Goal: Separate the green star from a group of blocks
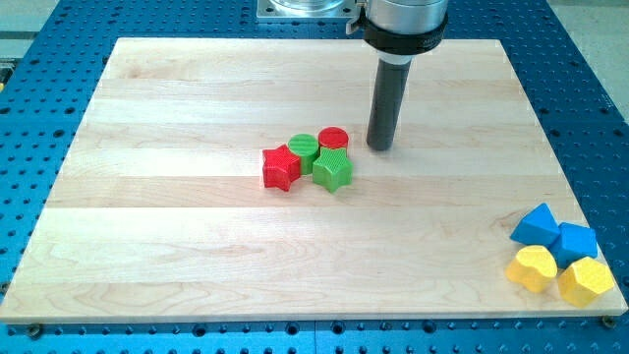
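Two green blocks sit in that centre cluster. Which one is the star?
The green star is the lower right one, with a pointed outline, nearer the view's bottom. The green cylinder above it is round-topped. My tip stands right of the cluster.

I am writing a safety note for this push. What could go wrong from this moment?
1. The green star touches the green cylinder and red cylinder, so a push may drag them along.
2. My tip stands to the right of the red cylinder; moving straight left would likely hit it first.
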Controlling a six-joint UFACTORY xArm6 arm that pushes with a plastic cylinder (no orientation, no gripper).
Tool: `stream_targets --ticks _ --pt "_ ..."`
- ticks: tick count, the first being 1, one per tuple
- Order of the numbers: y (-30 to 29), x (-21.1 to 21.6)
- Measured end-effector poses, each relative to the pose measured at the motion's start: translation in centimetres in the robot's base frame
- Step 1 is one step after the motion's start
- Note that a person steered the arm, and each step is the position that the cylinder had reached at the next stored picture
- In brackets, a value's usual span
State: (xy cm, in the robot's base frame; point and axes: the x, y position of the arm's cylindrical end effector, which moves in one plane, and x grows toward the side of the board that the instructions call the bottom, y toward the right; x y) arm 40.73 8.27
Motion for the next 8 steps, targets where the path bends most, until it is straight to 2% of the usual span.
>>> stream_targets --ticks 3,4,5,6,7,8 --pt "-2.3 2.8" --pt "-3.0 1.9" --pt "-3.9 -3.9" --pt "-10.1 -5.7" --pt "-13.1 -5.7" --pt "-8.8 -5.4"
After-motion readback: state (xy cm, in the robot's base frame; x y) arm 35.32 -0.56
